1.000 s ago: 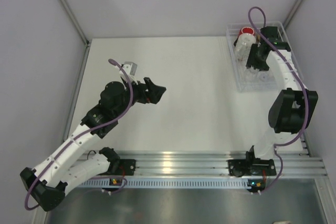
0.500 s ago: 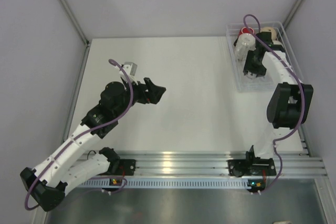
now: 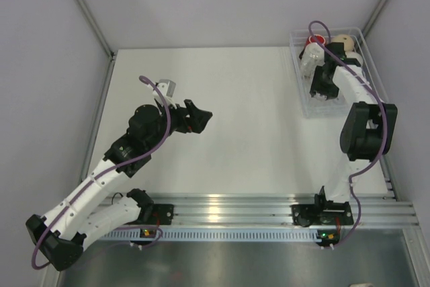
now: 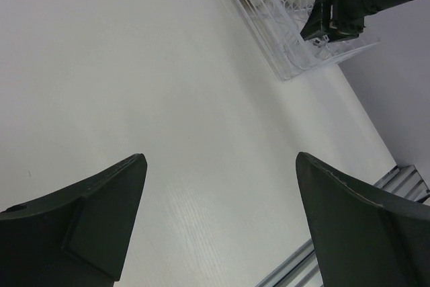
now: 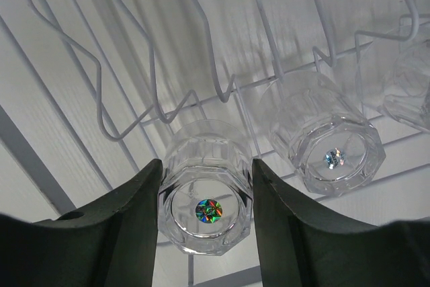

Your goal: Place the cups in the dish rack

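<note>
The white wire dish rack (image 3: 300, 92) stands at the far right of the table. A red cup (image 3: 314, 39), a beige mug (image 3: 344, 42) and a white mug (image 3: 314, 53) sit at its far end. My right gripper (image 3: 320, 85) is down inside the rack. In the right wrist view its fingers (image 5: 134, 220) press both sides of an upside-down clear glass tumbler (image 5: 205, 199) on the rack wires (image 5: 134, 126). A second upturned tumbler (image 5: 332, 152) stands beside it. My left gripper (image 3: 201, 117) is open and empty above the bare table, left of centre.
The left wrist view shows the rack (image 4: 289, 65) and the right gripper (image 4: 329, 25) far off, past my open left gripper (image 4: 220, 159). A third glass (image 5: 413, 92) shows at the right edge of the right wrist view. Grey walls close in the table; metal rails run along the near edge.
My right gripper moved lower into the rack. The left arm has not moved.
</note>
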Tool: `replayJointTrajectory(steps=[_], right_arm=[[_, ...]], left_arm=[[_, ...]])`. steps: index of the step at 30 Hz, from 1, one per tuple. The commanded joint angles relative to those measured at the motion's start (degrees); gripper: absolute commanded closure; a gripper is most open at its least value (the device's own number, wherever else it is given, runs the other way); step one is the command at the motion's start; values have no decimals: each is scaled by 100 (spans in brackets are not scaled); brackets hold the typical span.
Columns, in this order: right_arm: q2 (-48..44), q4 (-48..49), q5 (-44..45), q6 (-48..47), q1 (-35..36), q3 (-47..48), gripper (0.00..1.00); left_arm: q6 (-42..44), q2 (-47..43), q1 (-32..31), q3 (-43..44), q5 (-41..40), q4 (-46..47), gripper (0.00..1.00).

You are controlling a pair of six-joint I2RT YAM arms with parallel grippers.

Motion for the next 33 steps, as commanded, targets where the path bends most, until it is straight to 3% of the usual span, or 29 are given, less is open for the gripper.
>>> replayJointTrajectory(steps=[1,7,12,28,33], right_arm=[[224,96,151,27,35,241,72],[242,201,159,71,44,303,80],[102,456,195,89,44,111,80],[-109,482,344,89,53,-13,44],[-144,359,344,80,53,31,38]], left_arm=[[98,-94,1,57,-37,98,2],[116,-95,1,39,-63,98,2],[107,-86,1,-5,-72,98,2],[63,-165,10,-22,-63,98,2],[54,-174,10,-31,-37,98,2]])
